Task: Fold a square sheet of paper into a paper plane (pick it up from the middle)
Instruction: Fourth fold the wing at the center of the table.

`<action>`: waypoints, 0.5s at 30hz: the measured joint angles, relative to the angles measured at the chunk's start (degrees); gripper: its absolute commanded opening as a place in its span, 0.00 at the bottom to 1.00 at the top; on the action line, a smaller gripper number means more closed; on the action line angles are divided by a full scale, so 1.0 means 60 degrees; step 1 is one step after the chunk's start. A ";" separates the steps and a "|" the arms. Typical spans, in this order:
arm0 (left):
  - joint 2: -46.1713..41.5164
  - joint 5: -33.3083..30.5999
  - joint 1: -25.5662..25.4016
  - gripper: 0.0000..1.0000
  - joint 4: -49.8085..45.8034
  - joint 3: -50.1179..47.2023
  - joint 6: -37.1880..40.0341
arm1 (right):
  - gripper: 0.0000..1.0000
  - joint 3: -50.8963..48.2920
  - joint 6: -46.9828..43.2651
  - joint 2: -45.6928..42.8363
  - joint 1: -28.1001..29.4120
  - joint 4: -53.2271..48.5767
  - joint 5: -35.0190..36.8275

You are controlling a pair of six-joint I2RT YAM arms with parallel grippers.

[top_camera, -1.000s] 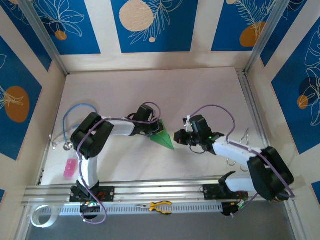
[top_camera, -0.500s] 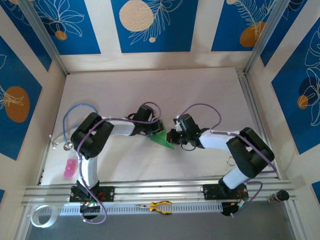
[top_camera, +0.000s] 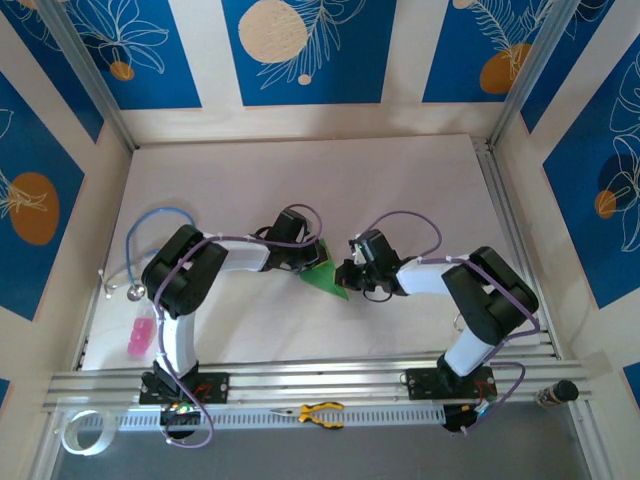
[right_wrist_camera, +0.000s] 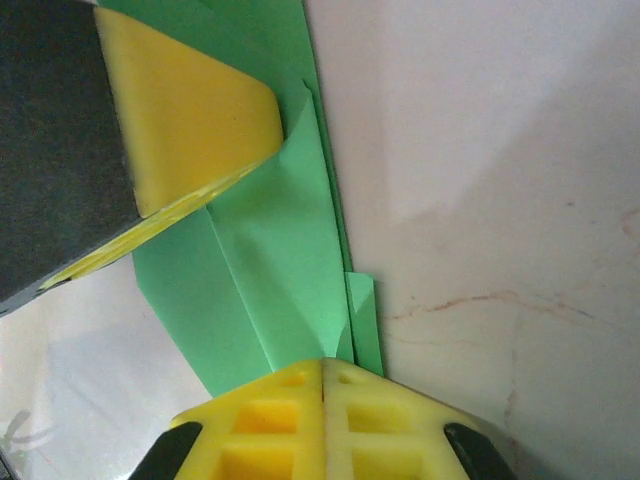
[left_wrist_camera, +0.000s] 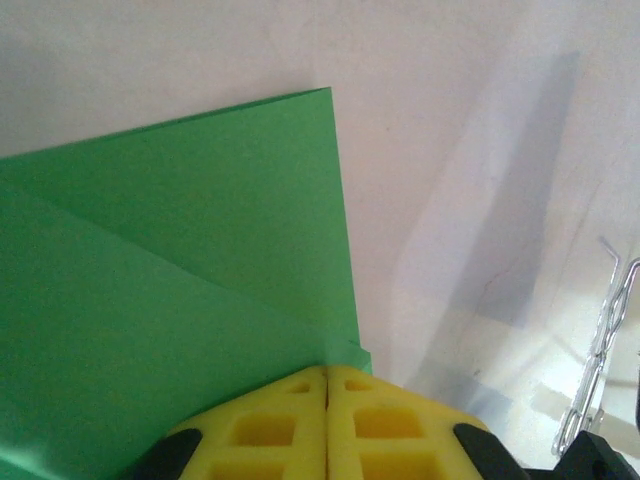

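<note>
Blue flower-print walls (top_camera: 300, 50) box in one white table (top_camera: 400, 180). My two arms, left arm (top_camera: 190, 270) and right arm (top_camera: 480, 300), meet mid-table at one folded green paper (top_camera: 325, 279) lying flat. My left claw (left_wrist_camera: 328, 372) and right claw (right_wrist_camera: 322, 365) are both pinched together, tips against the paper. One pair of pliers (top_camera: 320, 412) lies on the near rail.

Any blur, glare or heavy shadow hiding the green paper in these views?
Top external: evenly lit and sharp, green paper small but clear. Left wrist: paper edges clear, a broad soft shadow on the table to its right, left claw slightly blurred. Right wrist: no glare, right claw soft at the bottom edge.
</note>
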 measured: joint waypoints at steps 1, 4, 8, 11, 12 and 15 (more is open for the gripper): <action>0.0000 0.0018 0.0000 0.12 -0.0007 0.0018 -0.0007 | 0.00 -0.0044 0.0036 0.0000 0.0000 0.0073 -0.0004; 0.0000 0.0044 0.0000 0.14 -0.0098 0.0117 -0.0004 | 0.00 -0.0127 0.0084 -0.0007 0.0000 0.0226 -0.0004; -0.0080 0.0040 0.0000 0.16 -0.0306 0.0211 0.0200 | 0.00 -0.0138 0.0142 -0.0015 0.0000 0.0237 0.0004; -0.0328 0.0113 0.0000 0.14 -0.0401 0.0200 0.0295 | 0.00 -0.0131 0.0149 -0.0015 0.0000 0.0211 0.0029; -0.0423 0.0138 -0.0004 0.14 -0.0393 0.0178 0.0295 | 0.00 -0.0131 0.0175 -0.0022 0.0000 0.0208 0.0036; -0.0754 0.0270 -0.0073 0.11 -0.0321 -0.0044 0.0280 | 0.00 -0.0131 0.0211 -0.0025 0.0000 0.0200 0.0047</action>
